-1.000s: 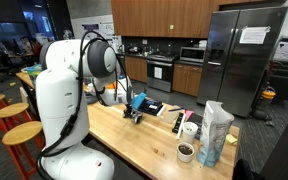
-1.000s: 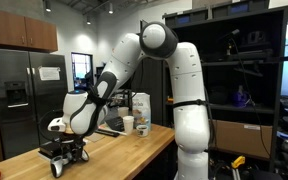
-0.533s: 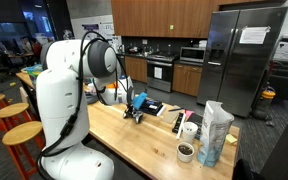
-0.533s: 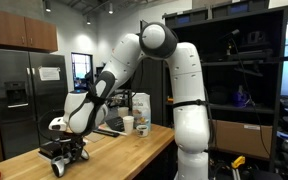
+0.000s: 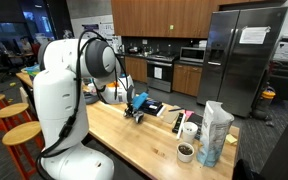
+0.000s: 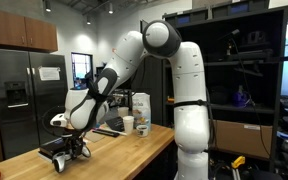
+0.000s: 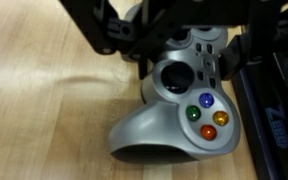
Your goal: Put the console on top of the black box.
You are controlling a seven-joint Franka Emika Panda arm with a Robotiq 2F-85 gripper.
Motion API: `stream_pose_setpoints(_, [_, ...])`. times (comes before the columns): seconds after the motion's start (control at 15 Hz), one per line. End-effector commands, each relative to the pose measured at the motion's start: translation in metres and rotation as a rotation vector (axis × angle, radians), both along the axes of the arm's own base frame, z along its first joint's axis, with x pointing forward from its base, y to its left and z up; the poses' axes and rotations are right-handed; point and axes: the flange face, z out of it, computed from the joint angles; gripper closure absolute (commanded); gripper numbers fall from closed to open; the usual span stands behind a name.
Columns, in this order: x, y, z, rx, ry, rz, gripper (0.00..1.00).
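Up close in the wrist view, mostly seeing a small glossy silver-grey plastic console [image 7: 179, 125]: one rounded horn sweeping toward the lower left, a domed dark thumbstick, and four shiny round buttons in blue, green, yellow and red. Down on a pale wooden countertop [image 7: 44, 110] with fine straight grain. Far half swallowed by the black gripper [image 7: 184, 45], so no clear look at the second horn or the top edge. Matte black fingers [image 7: 119, 35] pressed against both flanks of that far half, pinching it as far as the blur allows. Just to the right, chopped off by the frame edge, a flat matte black box [image 7: 276, 105] with bluish lettering too smeared to read. Right beside the console, can't tell whether touching. Console not on top of it yet. Over in both exterior views, console and box small but visible. Black gripper holding the console low over the counter at the end of the smooth white arm [image 5: 59, 90]. Also a crinkly pale plastic bag [image 5: 216, 133] standing upright at the counter's near end, contents impossible to make out.
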Motion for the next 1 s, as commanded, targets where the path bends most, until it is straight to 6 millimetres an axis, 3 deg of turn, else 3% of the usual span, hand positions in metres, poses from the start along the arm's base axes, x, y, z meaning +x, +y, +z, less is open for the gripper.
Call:
stream_pose_setpoints(0.0, [-0.021, -0.003, 0.034, -0.026, -0.031, -0.064, 0.55])
stream_pose_setpoints(0.33, [-0.03, 0.002, 0.057, -0.07, -0.055, -0.073, 0.55])
stream_pose_setpoints(0.93, [-0.014, -0.025, 0.09, -0.08, -0.116, -0.139, 0.55])
